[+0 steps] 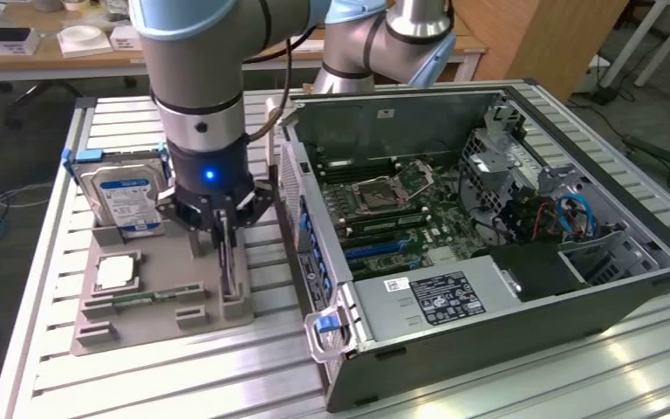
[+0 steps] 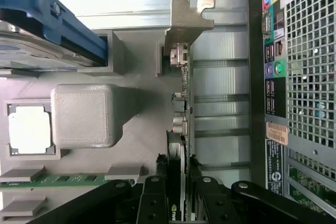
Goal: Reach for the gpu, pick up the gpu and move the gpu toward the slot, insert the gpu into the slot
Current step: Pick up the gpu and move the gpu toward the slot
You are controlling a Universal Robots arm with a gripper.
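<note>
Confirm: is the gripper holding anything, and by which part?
Yes, the gpu, by its upper edge. The gripper sits over the gpu at its upper edge, toward one end; the card stands in its tray holder, unlifted.

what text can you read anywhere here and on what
"nVI", cut off, on the gpu's edge
hard drive label: too blurred to read
power supply label: too small to read
orange sticker on the case rear: too blurred to read
</note>
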